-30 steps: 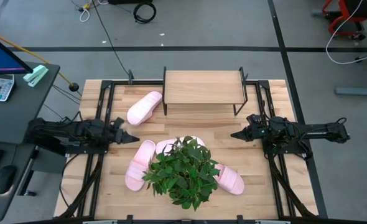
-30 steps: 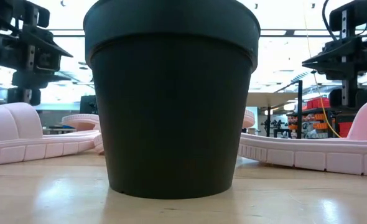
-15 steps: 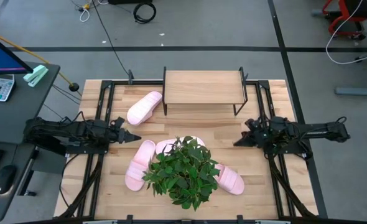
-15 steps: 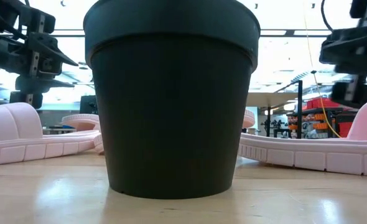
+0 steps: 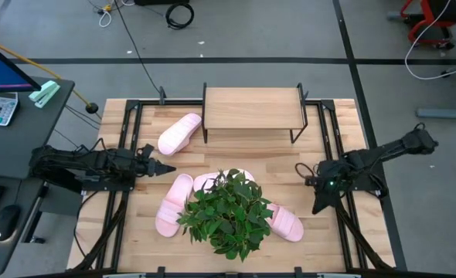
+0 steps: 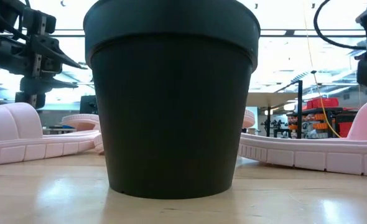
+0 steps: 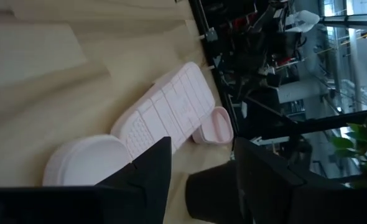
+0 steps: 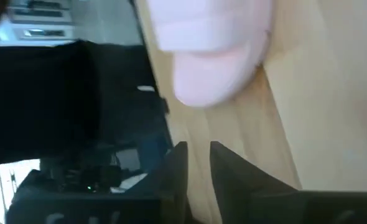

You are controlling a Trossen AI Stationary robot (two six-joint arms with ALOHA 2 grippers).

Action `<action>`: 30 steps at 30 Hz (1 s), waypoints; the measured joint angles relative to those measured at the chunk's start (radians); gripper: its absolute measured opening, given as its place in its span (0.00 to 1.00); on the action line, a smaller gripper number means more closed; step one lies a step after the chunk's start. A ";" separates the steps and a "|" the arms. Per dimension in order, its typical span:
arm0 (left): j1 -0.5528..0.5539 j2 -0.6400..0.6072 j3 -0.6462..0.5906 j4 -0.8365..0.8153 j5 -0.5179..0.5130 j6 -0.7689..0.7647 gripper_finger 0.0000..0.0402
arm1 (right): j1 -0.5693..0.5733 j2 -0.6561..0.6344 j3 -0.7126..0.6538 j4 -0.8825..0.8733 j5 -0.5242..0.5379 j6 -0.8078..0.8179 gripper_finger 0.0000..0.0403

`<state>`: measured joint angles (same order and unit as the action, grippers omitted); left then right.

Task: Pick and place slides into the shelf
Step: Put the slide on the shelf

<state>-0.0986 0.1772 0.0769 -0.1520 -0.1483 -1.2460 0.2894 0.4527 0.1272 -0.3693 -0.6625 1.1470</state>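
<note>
The shelf (image 5: 251,108) stands at the table's far middle on thin black legs. One pink slide (image 5: 179,133) lies just left of it. One slide lies at the near left of the potted plant (image 5: 228,212), one just behind it, and one (image 5: 284,222) at its near right. My left gripper (image 5: 166,170) hangs open above the table, pointing right, left of the plant; its wrist view shows the near-left slide (image 7: 165,115) ahead. My right gripper (image 5: 318,205) points slantwise at the near-right slide's end (image 8: 218,68), fingers a little apart and holding nothing.
The plant's black pot (image 6: 171,93) fills the middle of the low view, with slides (image 6: 15,134) (image 6: 320,152) on either side. Black frame rails (image 5: 120,193) (image 5: 344,224) run along the table's left and right sides. Bare wood lies between shelf and the slide behind the plant.
My right gripper has swung from pointing toward the table's left to pointing down toward the near edge, at the near-right slide, and has moved toward the near edge and sunk a little. The slides have stayed where they were.
</note>
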 joint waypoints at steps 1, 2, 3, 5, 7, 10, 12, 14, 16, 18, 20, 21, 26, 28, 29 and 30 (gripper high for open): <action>0.000 0.000 0.000 0.000 -0.008 0.009 0.44 | 0.015 0.016 0.000 0.001 0.004 0.018 0.22; 0.000 0.000 0.000 0.000 -0.014 0.022 0.44 | 0.028 0.031 0.000 0.004 0.009 0.044 0.25; 0.000 0.000 0.000 0.000 -0.017 0.031 0.44 | 0.042 0.044 0.000 0.009 0.016 0.076 0.27; 0.000 0.000 0.000 0.000 -0.017 0.035 0.44 | 0.069 0.066 0.000 0.039 0.037 0.158 0.33; 0.000 0.000 0.000 0.000 -0.026 0.036 0.44 | 0.097 0.084 0.000 0.093 0.068 0.243 0.39; 0.000 0.000 0.000 0.000 -0.045 0.038 0.44 | 0.134 0.112 0.000 0.166 0.136 0.369 0.47; 0.000 0.000 0.001 0.000 -0.060 0.050 0.43 | 0.160 0.131 0.000 0.182 0.184 0.452 0.51; 0.000 0.000 0.001 -0.001 -0.071 0.059 0.43 | 0.190 0.153 0.000 0.180 0.233 0.536 0.55; 0.000 0.000 0.001 -0.001 -0.077 0.062 0.43 | 0.229 0.176 0.000 0.196 0.284 0.612 0.57; 0.000 0.000 0.001 -0.001 -0.080 0.063 0.44 | 0.272 0.201 0.000 0.257 0.337 0.681 0.58; 0.000 0.000 0.001 -0.001 -0.080 0.065 0.44 | 0.318 0.230 0.000 0.321 0.384 0.740 0.58; 0.000 0.000 0.001 -0.001 -0.080 0.065 0.44 | 0.340 0.246 0.000 0.351 0.406 0.768 0.58; 0.000 0.000 0.001 -0.001 -0.080 0.079 0.43 | 0.451 0.339 0.083 0.384 0.484 0.818 0.56; 0.000 0.000 0.001 -0.002 -0.080 0.088 0.43 | 0.488 0.388 0.147 0.386 0.497 0.793 0.56; 0.000 0.000 0.001 -0.002 -0.080 0.089 0.43 | 0.505 0.417 0.182 0.379 0.505 0.777 0.55; 0.000 0.000 0.001 -0.002 -0.080 0.092 0.44 | 0.521 0.447 0.220 0.354 0.518 0.756 0.55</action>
<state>-0.0986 0.1772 0.0780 -0.1535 -0.2287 -1.1544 0.8100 0.8993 0.3476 -0.0148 -0.1448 1.9031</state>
